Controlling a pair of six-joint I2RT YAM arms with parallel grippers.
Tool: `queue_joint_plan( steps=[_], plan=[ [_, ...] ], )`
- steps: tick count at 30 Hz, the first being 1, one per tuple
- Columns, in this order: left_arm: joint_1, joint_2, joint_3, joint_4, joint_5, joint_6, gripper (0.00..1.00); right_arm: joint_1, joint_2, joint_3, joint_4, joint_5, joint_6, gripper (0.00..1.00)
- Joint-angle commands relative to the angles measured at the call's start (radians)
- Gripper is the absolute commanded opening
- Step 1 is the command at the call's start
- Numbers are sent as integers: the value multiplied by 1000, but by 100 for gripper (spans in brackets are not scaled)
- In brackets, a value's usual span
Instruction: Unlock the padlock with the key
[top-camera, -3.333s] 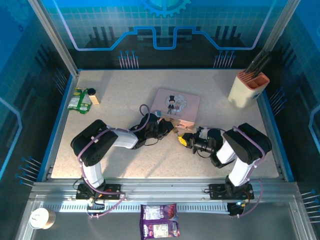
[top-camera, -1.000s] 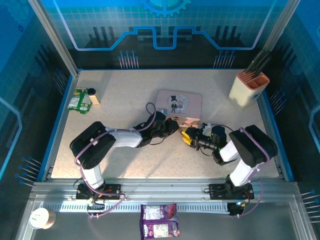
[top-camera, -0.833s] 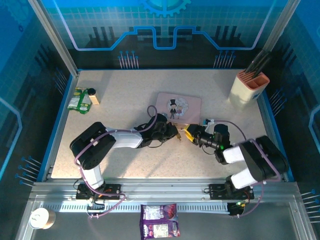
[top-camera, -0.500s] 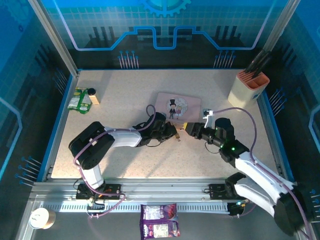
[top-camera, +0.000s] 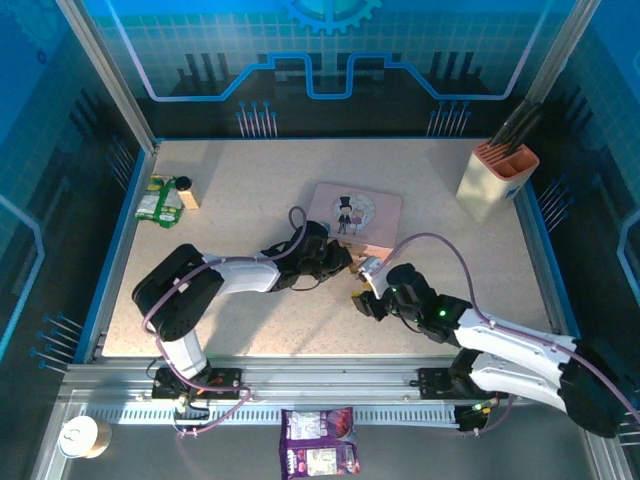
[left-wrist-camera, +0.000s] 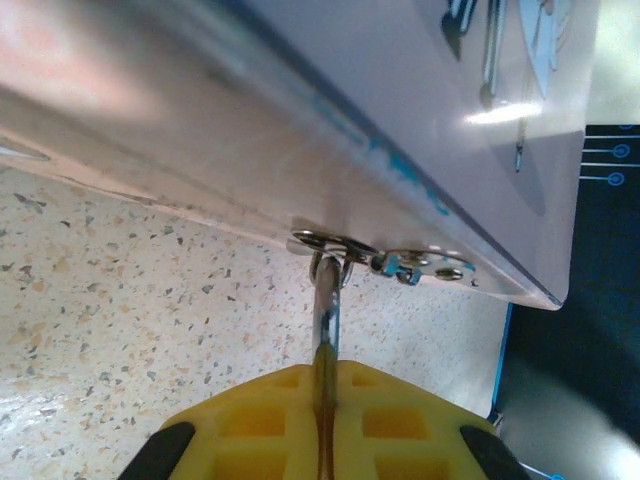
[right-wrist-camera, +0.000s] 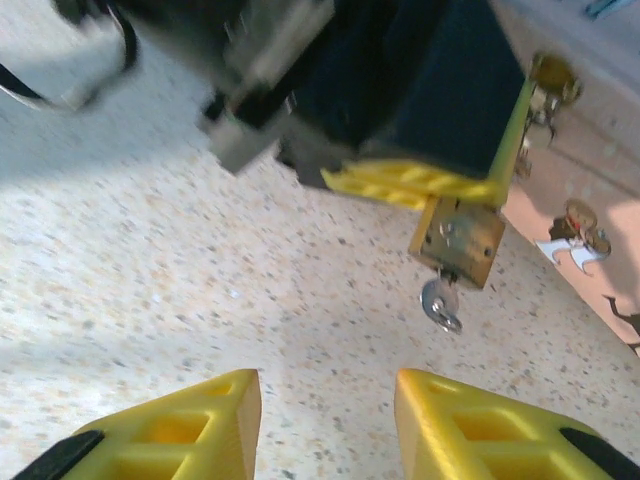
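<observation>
Left gripper (left-wrist-camera: 325, 392) clamped tight on small brass-gold padlock (right-wrist-camera: 458, 240) hooked through metal clasp (left-wrist-camera: 392, 263) of pink picture box (left-wrist-camera: 400, 90), small grey metal key (right-wrist-camera: 441, 303) dangling beneath padlock, just ahead of right gripper (right-wrist-camera: 328, 402), jaws parted and empty

Speckled pale surface (top-camera: 250, 180). Pink picture box (top-camera: 352, 218) near centre, cartoon couple on lid, metal clasp (left-wrist-camera: 410, 266) on its near edge. Beige knife block (top-camera: 497, 180) far right, dark handles up. Green packet (top-camera: 158, 203) and small dark-capped jar (top-camera: 185, 192) side by side, far left. Purple snack bag (top-camera: 320, 443) and paper cup (top-camera: 83, 436) below the front rail.
</observation>
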Motion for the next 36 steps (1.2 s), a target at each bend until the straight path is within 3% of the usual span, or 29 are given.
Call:
queue_joint_plan(
  steps=[1,12,26,36],
  plan=[
    [5,-57,-3,78,27,-22,0,37,72,21,36,142,-78,36],
    [6,-65,-3,71,36,-21,0,59,193,41,149,274,-90,32],
    [4,-68,-11,77,42,-27,0,22,295,101,173,222,-75,22],
    [0,-71,-18,80,43,-32,0,10,322,99,244,265,-58,18]
  ],
)
